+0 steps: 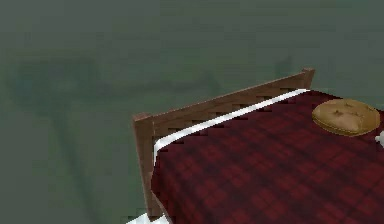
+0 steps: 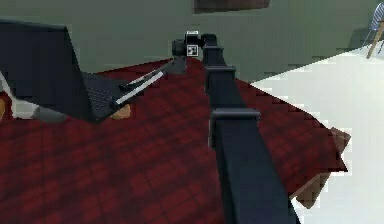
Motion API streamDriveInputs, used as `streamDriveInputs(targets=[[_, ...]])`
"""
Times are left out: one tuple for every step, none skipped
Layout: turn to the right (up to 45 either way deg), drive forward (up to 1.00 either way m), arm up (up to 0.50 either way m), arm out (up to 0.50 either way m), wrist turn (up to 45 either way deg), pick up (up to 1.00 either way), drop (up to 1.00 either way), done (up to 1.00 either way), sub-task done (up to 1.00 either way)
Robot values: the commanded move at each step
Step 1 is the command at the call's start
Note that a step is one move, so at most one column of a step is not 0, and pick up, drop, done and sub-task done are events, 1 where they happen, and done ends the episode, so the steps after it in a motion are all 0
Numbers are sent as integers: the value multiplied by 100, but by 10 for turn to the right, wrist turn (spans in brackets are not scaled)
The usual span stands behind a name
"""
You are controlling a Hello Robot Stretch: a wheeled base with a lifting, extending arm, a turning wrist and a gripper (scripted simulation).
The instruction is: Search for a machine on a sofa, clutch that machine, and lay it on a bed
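A: Where to look for the end effector (image 2: 146,83)?
B: At the far end of the dark arm (image 2: 232,135), left of the white marker square (image 2: 190,46), with thin fingers slanting down toward the laptop (image 2: 45,65)
A: Spread or pressed together?
B: Cannot tell. But holding the laptop, above the bed (image 2: 285,135) right at the tips
A: And the laptop itself?
B: Lid up, dark screen, held above the bed's red plaid blanket (image 2: 130,165), toward the arm side view's left
A: Beyond the bed?
B: White floor (image 2: 340,90) on the arm side view's right, grey-green wall (image 2: 120,25) behind
A: And ahead?
B: In the forward view, red plaid again under a wooden end board (image 1: 215,108), a strip of white sheet (image 1: 235,117) just beside the board, a round tan cushion (image 1: 346,117) near the right edge
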Motion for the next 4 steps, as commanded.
streamDriveInputs(targets=[[0, 0, -4, 0, 0, 0, 0, 0, 0], [0, 0, -32, 0, 0, 0, 0, 0, 0], [0, 0, 0, 0, 0, 0, 100, 0, 0], [0, 0, 4, 0, 0, 0, 0, 0, 0]])
